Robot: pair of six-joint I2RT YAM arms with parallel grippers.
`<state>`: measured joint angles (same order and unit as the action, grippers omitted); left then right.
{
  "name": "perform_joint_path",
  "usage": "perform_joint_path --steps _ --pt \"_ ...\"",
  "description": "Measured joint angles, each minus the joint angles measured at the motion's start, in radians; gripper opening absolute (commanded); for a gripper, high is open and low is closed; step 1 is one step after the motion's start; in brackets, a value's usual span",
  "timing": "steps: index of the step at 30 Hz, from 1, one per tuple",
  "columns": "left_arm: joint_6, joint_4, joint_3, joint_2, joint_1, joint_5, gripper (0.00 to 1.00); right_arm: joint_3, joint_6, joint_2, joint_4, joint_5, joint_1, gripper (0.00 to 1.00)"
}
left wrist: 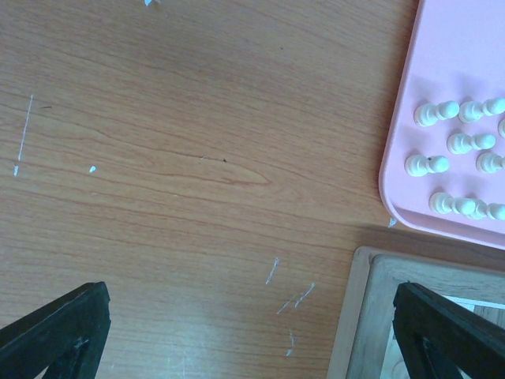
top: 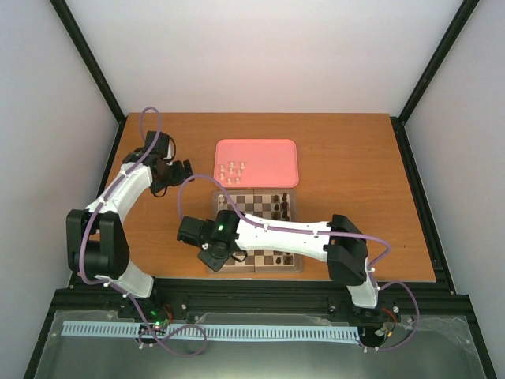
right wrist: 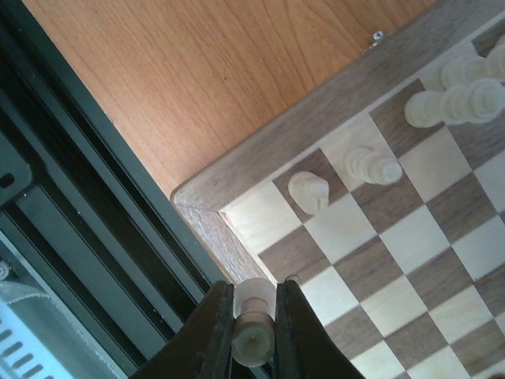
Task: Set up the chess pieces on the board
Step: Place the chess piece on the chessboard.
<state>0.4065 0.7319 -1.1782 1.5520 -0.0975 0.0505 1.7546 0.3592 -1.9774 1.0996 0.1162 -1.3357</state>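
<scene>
The right gripper [right wrist: 254, 312] is clenched on one cream piece [right wrist: 253, 338], holding it over the near-left corner of the board [right wrist: 300, 134], just above the corner squares. Further along the board's left edge, about seven cream pieces [right wrist: 372, 166] already sit on squares. Dark pieces [top: 278, 202] stand along the right side. Beyond the board, the pink tray [top: 272, 150] holds a cluster of cream pieces [left wrist: 430, 164] waiting to be moved. The left gripper [left wrist: 252, 316] hangs released, fingers wide apart, over bare table [left wrist: 197, 158] beside the tray's corner, holding nothing. By my reading the cream side is only partly set up. The held piece needs placing, and the tray's pieces remain.
</scene>
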Motion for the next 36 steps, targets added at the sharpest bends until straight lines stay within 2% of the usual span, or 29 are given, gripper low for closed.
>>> perform_joint_path --steps 8,18,36 --pt "-0.002 -0.016 0.011 -0.024 0.0 0.008 1.0 -0.017 -0.003 -0.045 -0.081 -0.007 -0.002 0.03" --pt "-0.008 -0.029 0.011 -0.026 0.0 0.009 1.0 -0.146 -0.032 -0.046 -0.198 -0.023 -0.002 0.03" --pt "-0.012 -0.03 0.011 -0.018 0.0 0.006 1.0 -0.217 -0.045 -0.029 -0.297 0.004 0.011 0.03"
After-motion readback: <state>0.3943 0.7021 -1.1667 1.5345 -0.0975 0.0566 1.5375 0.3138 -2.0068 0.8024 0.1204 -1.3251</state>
